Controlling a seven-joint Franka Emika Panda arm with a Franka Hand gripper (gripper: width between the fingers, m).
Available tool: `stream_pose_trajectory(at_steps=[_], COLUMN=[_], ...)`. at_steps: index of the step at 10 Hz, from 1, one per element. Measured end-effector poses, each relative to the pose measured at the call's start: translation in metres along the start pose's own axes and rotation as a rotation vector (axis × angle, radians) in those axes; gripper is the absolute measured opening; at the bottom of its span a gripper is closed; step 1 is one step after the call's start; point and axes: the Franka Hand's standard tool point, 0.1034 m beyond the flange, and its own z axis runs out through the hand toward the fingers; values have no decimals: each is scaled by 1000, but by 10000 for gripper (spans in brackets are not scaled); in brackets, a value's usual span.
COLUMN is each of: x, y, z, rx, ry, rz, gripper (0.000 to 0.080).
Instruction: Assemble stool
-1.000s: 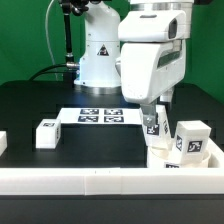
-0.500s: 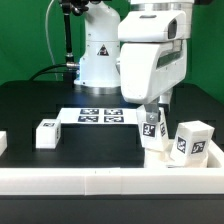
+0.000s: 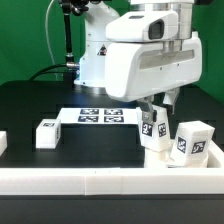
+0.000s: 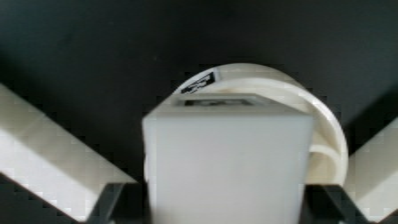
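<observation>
So the claw [image 3: 152, 117] is clamped on one of the stool legs. In the wrist view the two dark fingers [image 4: 118, 203] sit tight against either side of the held leg [image 4: 224, 150], no gap that I can see. The white block fills about a quarter of that picture.

In the exterior view the held leg [image 3: 152, 130] hangs upright straight under the claw, tag facing the camera. Its lower end is right down at the round seat [image 3: 158, 153]. The seat rests on the black counter [image 3: 60, 100], just behind the long white rail [image 3: 90, 182] that runs along the front. I can't tell if the leg's end is actually in a socket or only just above the seat, since the leg itself hides that spot. From the wrist cam the seat [image 4: 294, 90] curves out from behind the leg, with a tag on it.

Other bits:
- A second leg [image 3: 192, 140] leans at an angle on the seat, toward the exterior view's right, close to the held one but not touching it as far as I can see.
- A third leg [image 3: 45, 133] lies on the counter well off toward the exterior view's left.
- The marker board [image 3: 100, 116] lies flat on the counter behind all this, between the third leg and the claw.
</observation>
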Motion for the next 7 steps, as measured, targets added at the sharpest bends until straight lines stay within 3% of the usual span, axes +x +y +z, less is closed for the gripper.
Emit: stream_pose_trajectory(at_steps=[7], x=[1], y=[-5], z=[1], rx=[1], ry=[14], rz=[808], gripper=[337])
